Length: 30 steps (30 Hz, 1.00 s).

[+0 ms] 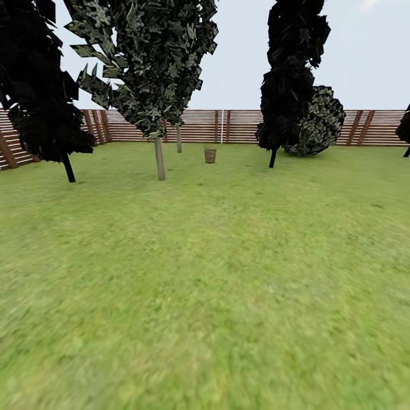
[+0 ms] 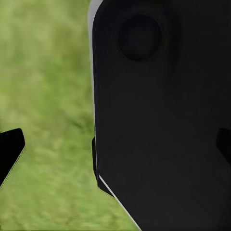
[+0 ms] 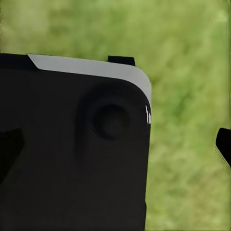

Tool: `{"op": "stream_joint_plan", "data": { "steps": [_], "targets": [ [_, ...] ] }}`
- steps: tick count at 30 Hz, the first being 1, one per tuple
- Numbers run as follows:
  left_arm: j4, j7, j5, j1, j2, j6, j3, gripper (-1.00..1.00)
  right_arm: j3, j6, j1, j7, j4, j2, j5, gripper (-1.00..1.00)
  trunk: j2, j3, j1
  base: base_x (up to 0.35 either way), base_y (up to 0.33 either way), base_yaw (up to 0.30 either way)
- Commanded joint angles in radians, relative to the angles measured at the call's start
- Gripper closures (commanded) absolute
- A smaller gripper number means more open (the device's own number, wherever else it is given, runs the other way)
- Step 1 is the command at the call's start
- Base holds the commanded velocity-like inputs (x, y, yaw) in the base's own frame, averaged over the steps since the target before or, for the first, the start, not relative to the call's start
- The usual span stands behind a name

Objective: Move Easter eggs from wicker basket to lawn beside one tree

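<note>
Far across the wide, mottled green lawn (image 1: 216,267): a small bucket-shaped basket of brown woven wicker (image 1: 210,155), upright on the grass, well short of the brown fence of horizontal wooden slats (image 1: 245,126) behind. Just left of it, near but apart, a grey-brown trunk of a tree with dark foliage blotched pale green (image 1: 160,158) (a handy target for the eggs, judging by closeness). Farther left and right, near-black trees on thin dark trunks (image 1: 68,169).

Contents of the basket: too small and distant to tell; no eggs discernible.

Task barely begun, apparently an approach drive first. Wrist views: blurred grass behind large black robot bodywork (image 2: 163,125), dark finger edges at the margins, presumably arms tucked for travel. Jaw state: cannot tell, either side.
</note>
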Motion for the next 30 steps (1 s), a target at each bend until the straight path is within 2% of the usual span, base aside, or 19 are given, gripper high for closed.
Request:
{"op": "stream_joint_plan", "data": {
  "steps": [1, 30],
  "targets": [
    [-0.002, 0.0, 0.0, 0.001, 0.0, -0.001, 0.0, -1.0, 0.0, -0.003, 0.0, -0.001, 0.001, 0.0, 0.005, -1.0, 0.0, -0.001, 0.001, 0.323, 0.0, 0.0],
    [-0.002, 0.0, -0.001, 0.001, 0.0, -0.001, 0.0, -1.0, 0.0, -0.003, 0.0, -0.001, 0.001, 0.0, 0.005, -1.0, 0.0, -0.001, 0.001, 0.323, 0.0, 0.0]
  ]
}}
